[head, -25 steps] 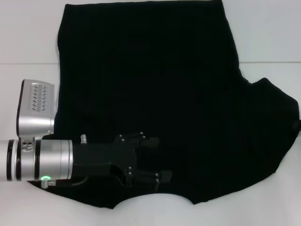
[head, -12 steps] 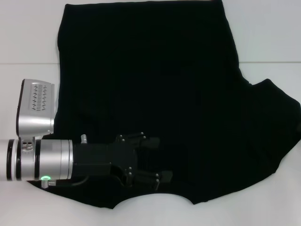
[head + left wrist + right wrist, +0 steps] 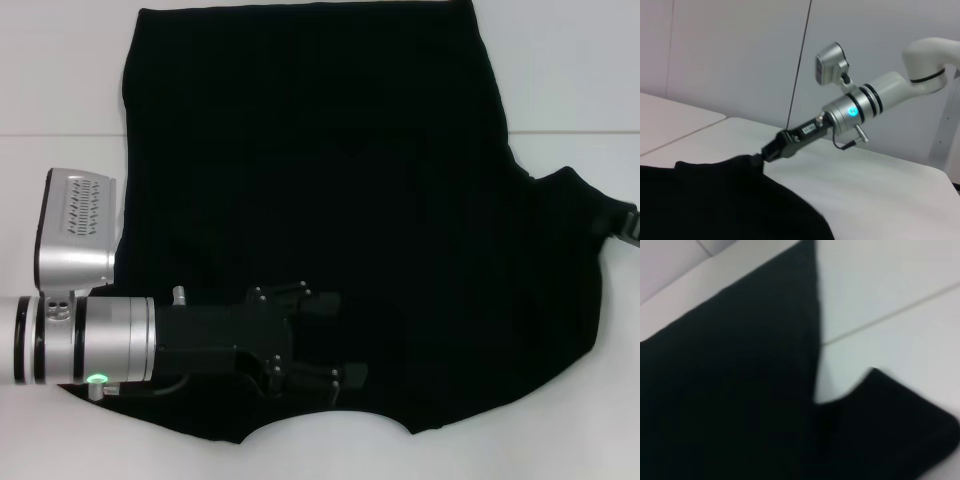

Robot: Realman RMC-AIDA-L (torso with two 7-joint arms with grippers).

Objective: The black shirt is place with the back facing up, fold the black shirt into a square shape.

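The black shirt (image 3: 330, 180) lies spread flat on the white table (image 3: 60, 80), plain side up, with its curved neckline at the front edge. My left gripper (image 3: 335, 340) reaches in from the left and rests open low over the shirt just behind the neckline. At the right edge, my right gripper (image 3: 627, 225) is at the tip of the right sleeve (image 3: 570, 220). In the left wrist view the right gripper (image 3: 765, 152) is shut on the sleeve's edge, holding it slightly raised. The right wrist view shows only the shirt (image 3: 730, 390), table and a bit of wall.
A seam (image 3: 60, 134) runs across the table at mid-depth. The left arm's silver wrist camera housing (image 3: 75, 225) stands beside the shirt's left edge. Bare table lies on the left and on the right behind the sleeve.
The right sleeve's tip has drawn inward to the left, and the right gripper now shows at the right edge. The left gripper has stayed put.
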